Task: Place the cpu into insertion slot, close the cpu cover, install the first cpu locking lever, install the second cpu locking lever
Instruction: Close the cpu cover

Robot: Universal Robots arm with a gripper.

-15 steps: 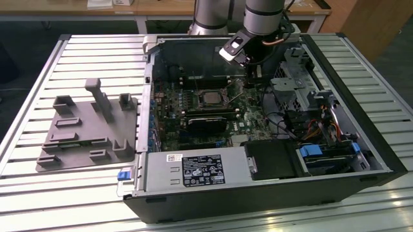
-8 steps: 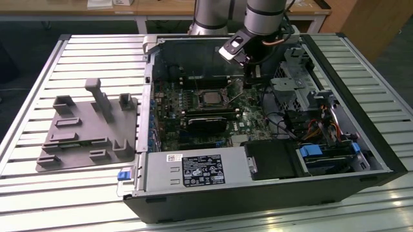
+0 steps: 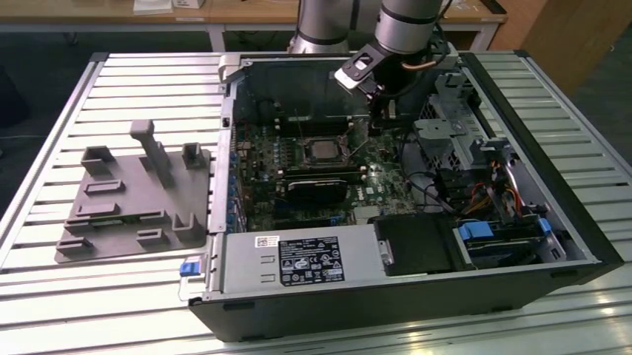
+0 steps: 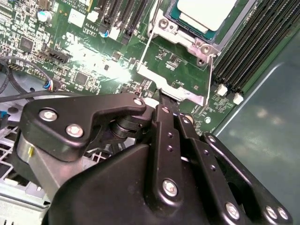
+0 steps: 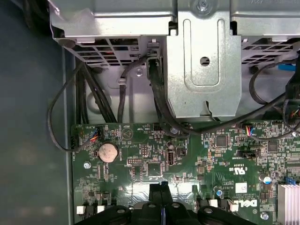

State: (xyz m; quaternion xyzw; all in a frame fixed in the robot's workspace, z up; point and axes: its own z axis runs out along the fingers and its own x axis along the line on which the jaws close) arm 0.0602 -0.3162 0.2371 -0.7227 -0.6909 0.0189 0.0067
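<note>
At the exterior view's left, a grey moulded fixture lies on the slatted metal table. Right of it, an open computer case lies on its side with its green motherboard facing up.

Near the middle of the board, the cpu already sits flat in the insertion slot, its pale metal top showing. The cpu cover is not down over it. In the second wrist view it stands swung up from the slot's edge, and green board shows through its window.

Just right of the slot in the exterior view, the arm reaches down from the far side. The pincer has its fingers drawn together, with its tips at the cover's free edge. I cannot tell whether they pinch that edge or only touch it.

Further right stands a silvery drive cage.
</note>
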